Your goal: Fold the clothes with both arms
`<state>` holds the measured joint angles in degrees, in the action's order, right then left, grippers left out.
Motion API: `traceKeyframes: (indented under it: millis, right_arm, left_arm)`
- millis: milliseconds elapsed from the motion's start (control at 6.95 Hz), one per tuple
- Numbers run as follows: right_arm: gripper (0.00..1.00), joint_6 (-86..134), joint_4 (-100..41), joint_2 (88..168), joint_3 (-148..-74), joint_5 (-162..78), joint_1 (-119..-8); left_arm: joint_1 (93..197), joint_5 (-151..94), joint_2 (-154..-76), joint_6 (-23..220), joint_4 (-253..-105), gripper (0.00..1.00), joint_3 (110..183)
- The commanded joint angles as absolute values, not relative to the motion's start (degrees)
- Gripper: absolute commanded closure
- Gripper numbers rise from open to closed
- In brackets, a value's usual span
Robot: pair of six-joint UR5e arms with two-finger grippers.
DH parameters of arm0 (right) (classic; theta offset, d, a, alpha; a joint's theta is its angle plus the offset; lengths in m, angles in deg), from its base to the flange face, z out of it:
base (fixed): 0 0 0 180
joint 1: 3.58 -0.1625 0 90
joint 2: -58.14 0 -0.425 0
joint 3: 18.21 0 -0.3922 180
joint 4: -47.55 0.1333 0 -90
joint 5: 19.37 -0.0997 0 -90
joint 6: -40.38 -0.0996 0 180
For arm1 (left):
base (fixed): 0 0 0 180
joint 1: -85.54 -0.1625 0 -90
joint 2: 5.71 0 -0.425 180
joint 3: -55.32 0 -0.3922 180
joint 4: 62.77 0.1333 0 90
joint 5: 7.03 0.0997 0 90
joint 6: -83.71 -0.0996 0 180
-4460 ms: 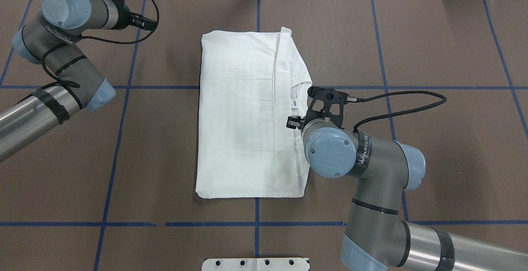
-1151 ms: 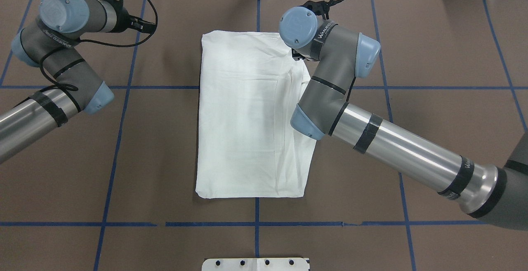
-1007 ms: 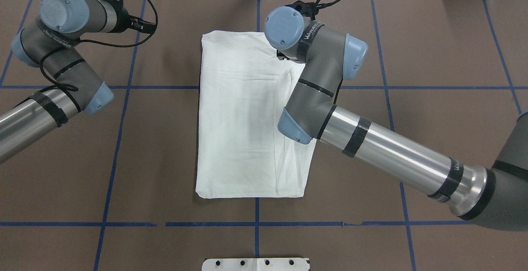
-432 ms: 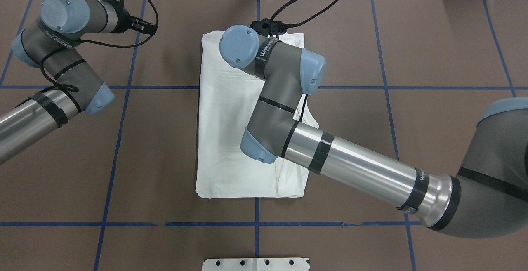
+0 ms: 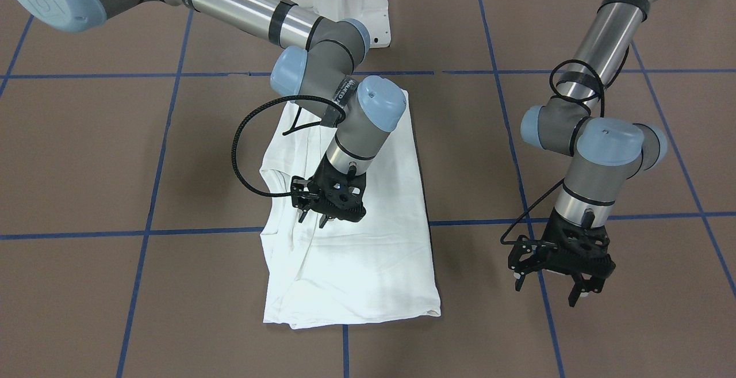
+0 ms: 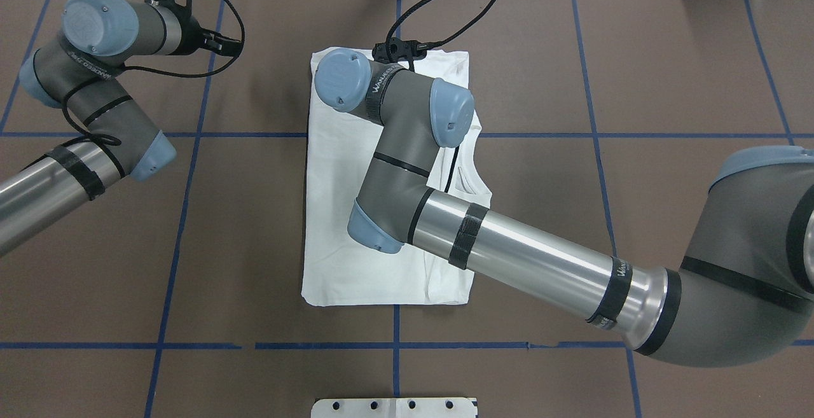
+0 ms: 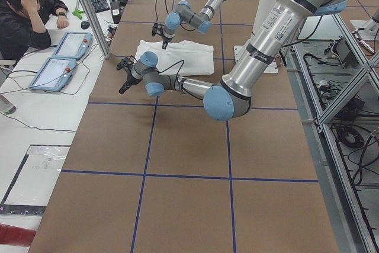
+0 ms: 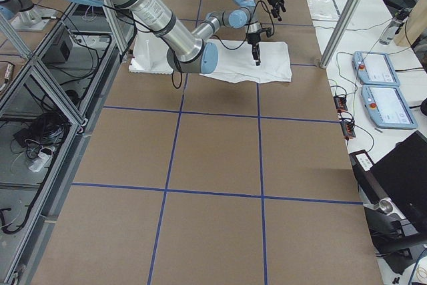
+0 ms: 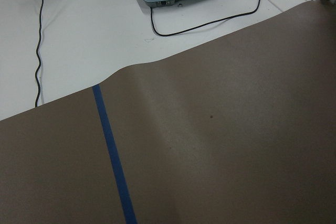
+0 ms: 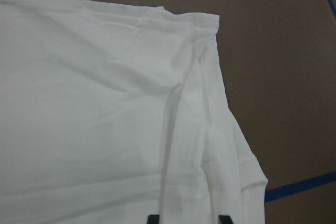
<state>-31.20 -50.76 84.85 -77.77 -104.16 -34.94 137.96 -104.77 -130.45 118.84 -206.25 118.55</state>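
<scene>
Left arm (image 6: 32,189), right arm (image 6: 528,259): silver tubes, grey joints, light-blue caps, black cables; left gripper (image 5: 546,291), right gripper (image 5: 313,221): black claws.

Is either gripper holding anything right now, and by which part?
Nothing is held. The right gripper hangs open over the white T-shirt; the left gripper is open over the table.

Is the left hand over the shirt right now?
No, the left hand hangs over bare brown table, well off to the side of the shirt.
</scene>
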Motion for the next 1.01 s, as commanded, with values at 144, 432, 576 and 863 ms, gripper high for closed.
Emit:
traceKeyframes:
  millis: [144, 432, 576, 863]
  right_arm:
    - [0.45, -30.9, -50.37, 84.51, -75.26, -103.13, -34.16]
    - [0.44, -30.55, -49.75, 84.51, -74.99, -102.25, -33.9]
    - [0.45, -30.55, -49.66, 84.51, -74.56, -102.16, -33.64]
    - [0.54, -30.64, -49.66, 84.51, -74.2, -101.63, -33.28]
  left_arm:
    - [137.93, -104.77, -130.08, 118.87, -206.29, 0.0, 118.95]
    - [137.93, -104.77, -130.07, 118.78, -206.29, 0.0, 119.04]
    - [137.93, -104.77, -130.07, 118.78, -206.21, 0.0, 119.04]
    - [137.93, -104.77, -129.72, 118.78, -206.21, 0.0, 118.96]
